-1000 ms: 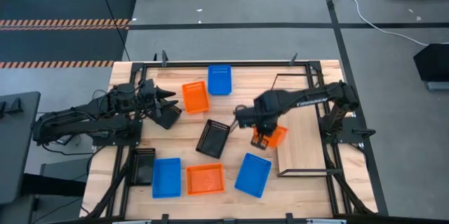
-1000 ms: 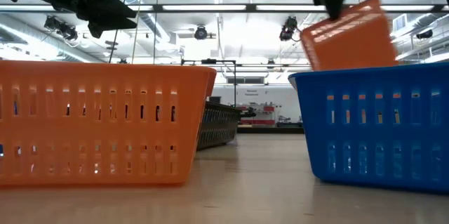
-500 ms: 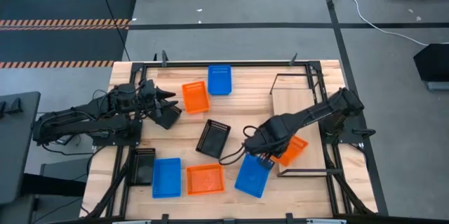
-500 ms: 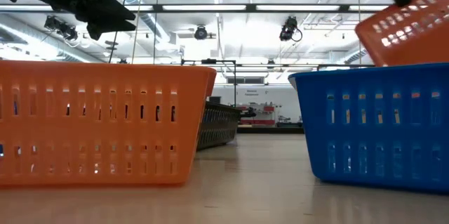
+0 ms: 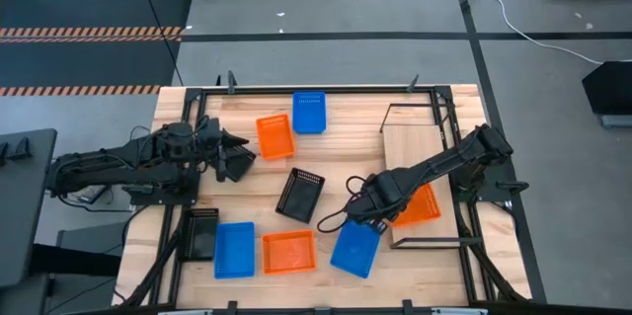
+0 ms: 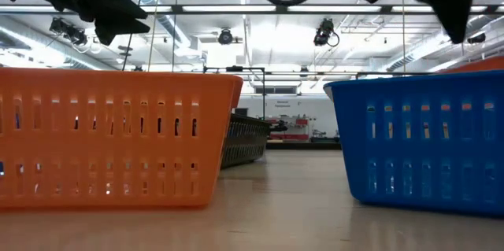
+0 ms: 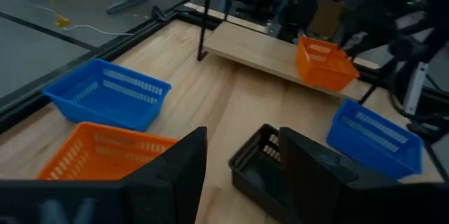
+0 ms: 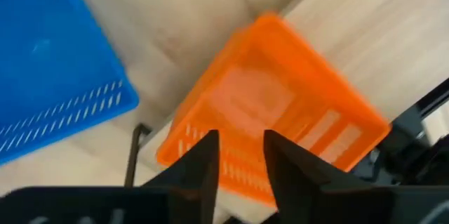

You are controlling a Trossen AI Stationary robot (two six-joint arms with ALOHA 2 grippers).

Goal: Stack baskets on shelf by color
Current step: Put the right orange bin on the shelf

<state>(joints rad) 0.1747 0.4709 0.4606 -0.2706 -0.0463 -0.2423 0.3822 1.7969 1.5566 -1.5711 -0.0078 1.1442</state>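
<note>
**A:** What has been changed in the last moment?

**B:** An orange basket (image 5: 419, 205), carried above the table a second ago by the right hand (image 5: 375, 214), has been brought over to the shelf (image 5: 415, 147). It is now seen resting on the near end of the shelf board, tilted askew, close to the wire frame. The fingers (image 8: 202, 164) of the right hand have been parted and the basket appears to have been let go; nothing is held between them.

**A:** And the left hand?

**B:** The left hand (image 5: 233, 153) is held open and empty over the far left of the table, beside another orange basket (image 5: 276, 135).

**A:** What does this mean for the task?

**B:** One basket seems to have been placed. Blue, black and orange baskets are left scattered on the table (image 5: 336, 147), so most of the sorting is judged undone.
</note>
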